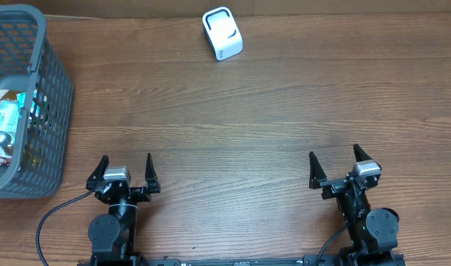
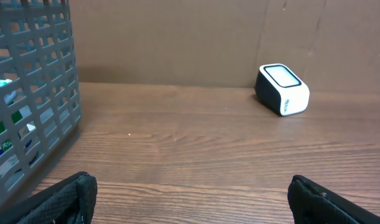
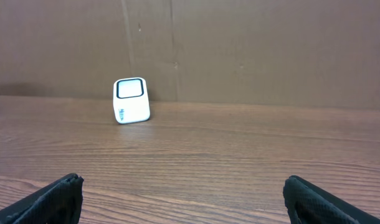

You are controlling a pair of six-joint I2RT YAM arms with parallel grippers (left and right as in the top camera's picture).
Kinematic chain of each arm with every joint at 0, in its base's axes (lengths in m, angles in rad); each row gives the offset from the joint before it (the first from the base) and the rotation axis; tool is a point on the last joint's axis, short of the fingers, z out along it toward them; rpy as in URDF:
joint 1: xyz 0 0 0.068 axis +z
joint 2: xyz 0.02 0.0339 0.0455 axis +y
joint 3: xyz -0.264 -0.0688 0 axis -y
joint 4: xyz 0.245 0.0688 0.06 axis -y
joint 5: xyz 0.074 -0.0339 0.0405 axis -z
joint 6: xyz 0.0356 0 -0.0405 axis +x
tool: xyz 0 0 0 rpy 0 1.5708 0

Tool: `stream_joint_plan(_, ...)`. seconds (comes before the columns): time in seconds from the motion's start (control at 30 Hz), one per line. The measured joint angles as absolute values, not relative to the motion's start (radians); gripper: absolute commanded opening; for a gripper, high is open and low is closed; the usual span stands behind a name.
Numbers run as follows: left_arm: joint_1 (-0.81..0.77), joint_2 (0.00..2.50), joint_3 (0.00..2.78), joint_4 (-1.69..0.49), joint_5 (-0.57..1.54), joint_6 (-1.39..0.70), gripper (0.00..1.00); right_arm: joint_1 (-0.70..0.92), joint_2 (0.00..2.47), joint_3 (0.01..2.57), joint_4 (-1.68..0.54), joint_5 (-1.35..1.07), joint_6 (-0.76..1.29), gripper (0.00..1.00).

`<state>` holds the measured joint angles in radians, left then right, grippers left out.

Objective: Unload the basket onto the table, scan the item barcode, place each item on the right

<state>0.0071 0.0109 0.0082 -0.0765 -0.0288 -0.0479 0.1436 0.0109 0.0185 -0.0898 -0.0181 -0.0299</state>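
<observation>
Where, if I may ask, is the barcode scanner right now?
Overhead, the white scanner stands near the far edge of the table, well right of the grey basket.

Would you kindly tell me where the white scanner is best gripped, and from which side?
I would grip the white scanner across its two flat long sides, coming down from above. It is a small rounded box standing free on the table, with nothing beside it, and it is turned slightly askew, so the jaws should match that angle.

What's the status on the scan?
Open and empty: left gripper, right gripper. All items in basket, none picked. Far side: scanner, nothing in the way.
</observation>
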Motion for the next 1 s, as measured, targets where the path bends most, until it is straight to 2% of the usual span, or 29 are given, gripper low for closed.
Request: stream_joint_plan(1.0, 0.007, 0.011, 0.008, -0.074, -0.039, -0.047, 0.99, 0.144, 0.011, 0.019, -0.09, -0.018, -0.03, 1.0)
